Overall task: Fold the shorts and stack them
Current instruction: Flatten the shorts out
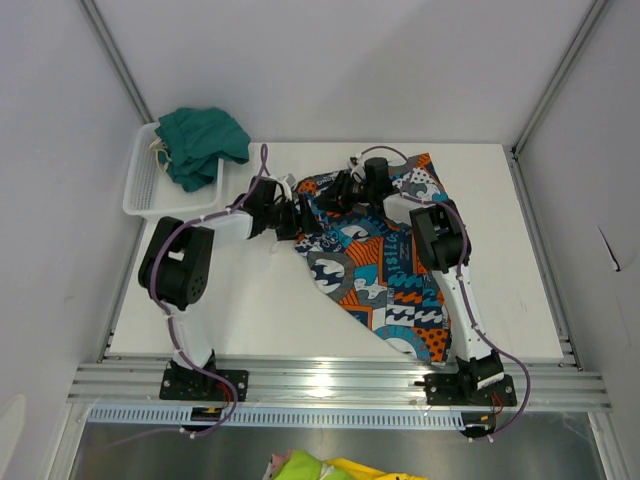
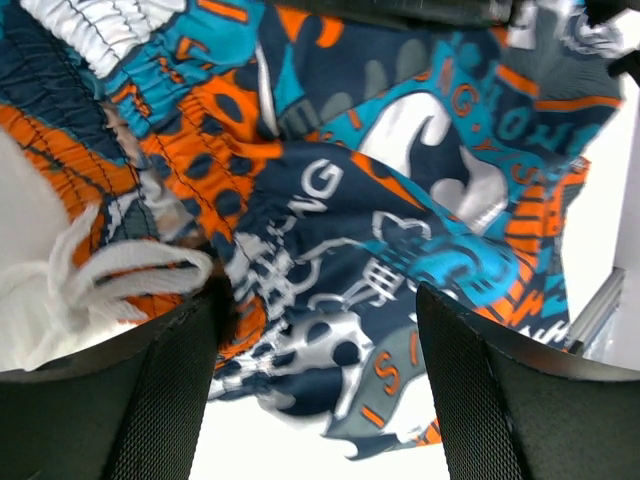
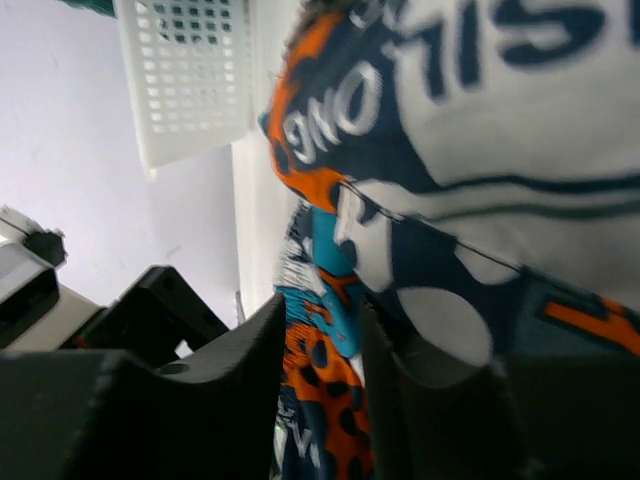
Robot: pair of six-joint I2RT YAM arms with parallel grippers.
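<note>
The patchwork-print shorts (image 1: pixel 390 290) lie spread on the white table (image 1: pixel 250 310), bunched at the far end. My right gripper (image 1: pixel 340 190) is at that bunched part, closing on a fold of the print fabric (image 3: pixel 330 370), which hangs in front of the camera (image 3: pixel 480 120). My left gripper (image 1: pixel 298 215) is at the shorts' left edge, jaws wide open (image 2: pixel 320 300), with the waistband and print fabric (image 2: pixel 380 200) just beyond the fingers. The dark teal-green shorts (image 1: pixel 200 140) lie crumpled in the white basket.
The white mesh basket (image 1: pixel 150 190) stands at the table's far left corner and also shows in the right wrist view (image 3: pixel 190 80). Aluminium frame posts stand at the back corners. The rail with the arm bases runs along the near edge.
</note>
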